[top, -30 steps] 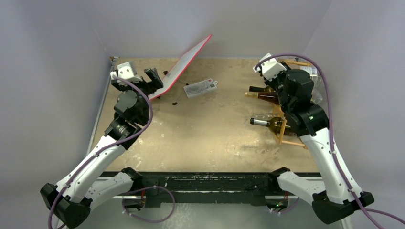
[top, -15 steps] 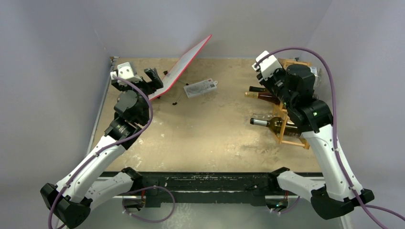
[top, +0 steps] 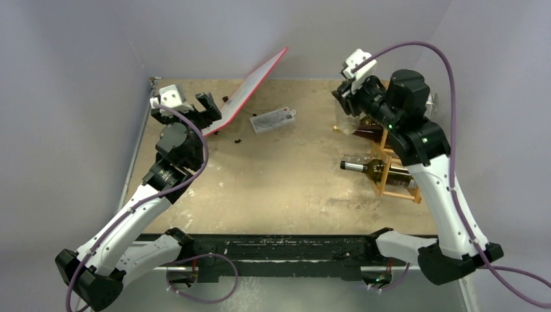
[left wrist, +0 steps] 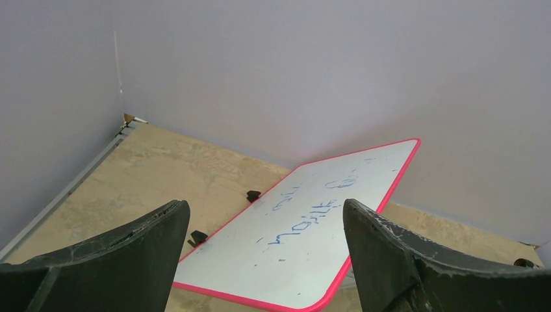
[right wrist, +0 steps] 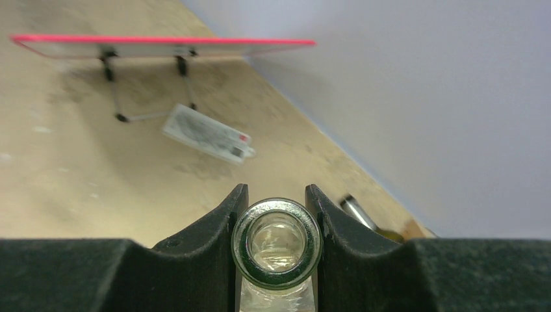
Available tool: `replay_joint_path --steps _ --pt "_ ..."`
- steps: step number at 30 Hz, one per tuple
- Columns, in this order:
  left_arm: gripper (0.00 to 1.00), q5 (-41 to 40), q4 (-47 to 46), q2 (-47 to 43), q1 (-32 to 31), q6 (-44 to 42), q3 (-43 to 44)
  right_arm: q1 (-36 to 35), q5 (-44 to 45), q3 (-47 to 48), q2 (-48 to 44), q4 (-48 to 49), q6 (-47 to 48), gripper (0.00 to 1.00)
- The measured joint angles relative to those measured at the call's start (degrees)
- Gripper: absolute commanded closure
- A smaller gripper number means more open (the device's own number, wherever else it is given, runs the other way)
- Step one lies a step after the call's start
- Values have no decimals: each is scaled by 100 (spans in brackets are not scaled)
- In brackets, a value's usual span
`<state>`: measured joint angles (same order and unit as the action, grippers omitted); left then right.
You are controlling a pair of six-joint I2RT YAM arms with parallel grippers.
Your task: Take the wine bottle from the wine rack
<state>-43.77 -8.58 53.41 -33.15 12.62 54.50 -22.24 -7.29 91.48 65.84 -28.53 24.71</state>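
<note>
The right gripper's (right wrist: 276, 194) black fingers (right wrist: 214, 227) pinch a clear wine bottle (right wrist: 276, 235) at its open mouth. Beyond, on the table (right wrist: 65, 175), a white packet (right wrist: 208, 134) lies near a red-edged board (right wrist: 162, 42). Another bottle neck (right wrist: 357, 211) shows by the wall edge.

overhead view looks down; close wrist views face outward, seemingly sharing the board (left wrist: 312, 240).

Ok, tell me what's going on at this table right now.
The right gripper is shut on the neck of a clear glass bottle, its mouth facing the wrist camera, at the far end of the wine rack on the right side of the table. Whether the bottle is fully free of the rack is not visible. A brown bottle and a dark one lie in the rack, necks pointing left. The left gripper hangs open and empty, facing the red-edged whiteboard.
</note>
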Motion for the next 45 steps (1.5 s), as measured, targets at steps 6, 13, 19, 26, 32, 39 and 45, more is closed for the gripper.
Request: replay_joint_path --steps 6,13,19,26,32,39,45 --pt "17 -151 -11 0 0 -31 -2 -83 -1228 -326 442 1115 -988 100" --pt "19 -570 -59 -52 0 -133 -35 -1010 -1633 -1023 1005 2684 -1674 100" --pt "20 -960 -140 -197 0 -201 -140 -2223 -1259 -1528 1788 4039 -1698 100" --pt "21 -1257 -236 -232 0 -282 -197 -3003 -815 -1631 2811 5243 -1847 100" --pt "21 -1351 -282 -232 0 -315 -203 -3145 -553 -1633 3200 5589 -2020 100" --pt "21 -1355 -299 -229 0 -321 -203 -3215 -391 -1858 3246 5991 -2179 100" --pt "21 -1355 -299 -214 0 -323 -236 -3215 -330 -1873 3410 6109 -2376 100"
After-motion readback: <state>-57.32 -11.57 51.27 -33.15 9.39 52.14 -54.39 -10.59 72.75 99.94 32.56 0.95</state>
